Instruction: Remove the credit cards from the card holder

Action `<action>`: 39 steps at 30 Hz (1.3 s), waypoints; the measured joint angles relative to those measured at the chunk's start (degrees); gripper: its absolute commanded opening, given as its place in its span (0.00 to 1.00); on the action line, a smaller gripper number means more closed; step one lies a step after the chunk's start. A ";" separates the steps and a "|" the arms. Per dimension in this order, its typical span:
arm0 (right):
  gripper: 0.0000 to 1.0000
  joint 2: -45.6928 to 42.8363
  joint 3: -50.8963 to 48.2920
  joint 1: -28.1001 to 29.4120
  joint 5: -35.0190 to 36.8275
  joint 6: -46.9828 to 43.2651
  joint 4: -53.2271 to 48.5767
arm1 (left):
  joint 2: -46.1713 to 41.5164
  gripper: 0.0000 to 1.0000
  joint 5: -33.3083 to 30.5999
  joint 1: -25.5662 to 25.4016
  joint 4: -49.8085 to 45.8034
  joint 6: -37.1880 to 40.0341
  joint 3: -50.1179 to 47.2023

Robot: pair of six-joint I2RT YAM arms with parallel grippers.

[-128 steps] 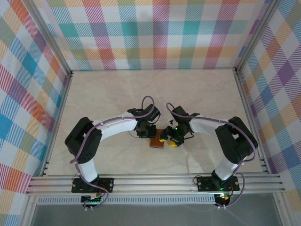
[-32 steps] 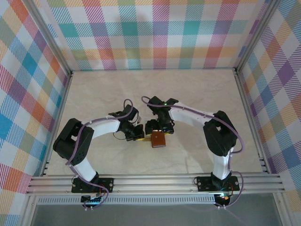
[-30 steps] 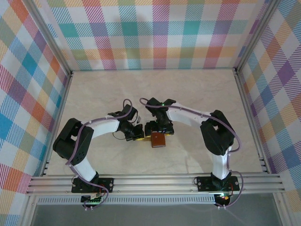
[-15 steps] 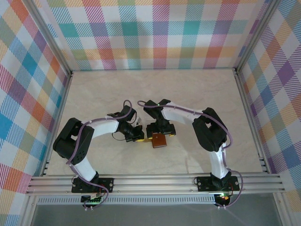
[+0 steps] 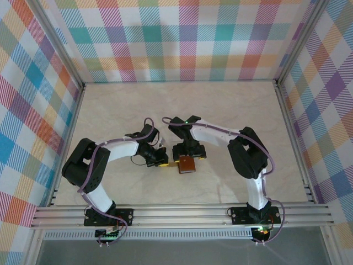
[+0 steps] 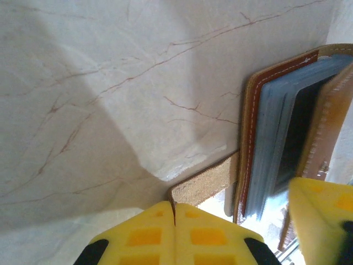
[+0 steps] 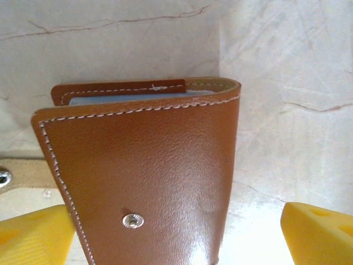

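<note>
- The small brown leather folding card holder [image 7: 143, 160] lies on the pale marbled tabletop [image 5: 220, 110], near the front edge and between the two arms.
- It is folded but not snapped. Its tan fabric snap tab [image 6: 204, 185] hangs loose to one side, and the metal snap stud [image 7: 132, 221] on the cover is bare.
- The covers gape a little. The left wrist view shows a stack of grey-blue inner sleeves [image 6: 270, 138] between them, but no single card can be made out in that stack.
- The credit cards are best judged to be inside the holder, so no card has been taken out yet.
- The left gripper [image 6: 174, 221] has its yellow pads pressed flat together. Their tips sit right at the free end of the snap tab, and I cannot tell whether they pinch it or only touch it.
- The right gripper [image 7: 171, 221] is spread wide and holds nothing. It hangs over the holder with one yellow finger on each side of the cover, and there is a plain gap on one side.
- Done so far, by the look of it: the snap is undone and both arms are at the holder.
- Left to do: spread the covers fully, steady the holder, then draw each card from its slot and lay it on the tabletop.
</note>
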 measured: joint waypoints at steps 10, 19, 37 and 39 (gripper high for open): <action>0.71 -7.28 -2.08 -0.02 1.97 0.11 -0.81 | -2.14 0.01 -4.48 0.39 -3.67 1.05 -0.07; 0.42 -11.37 -7.26 -1.11 1.51 -0.37 2.16 | -4.02 0.01 -9.46 0.52 -6.62 1.07 -0.09; 0.00 -16.11 -17.94 -3.56 -8.70 -2.84 14.67 | -6.08 0.02 -16.48 0.57 -11.19 1.25 0.00; 0.00 -16.50 -18.23 -3.56 -9.88 -2.82 15.54 | -6.08 0.02 -16.37 0.57 -11.17 1.31 0.00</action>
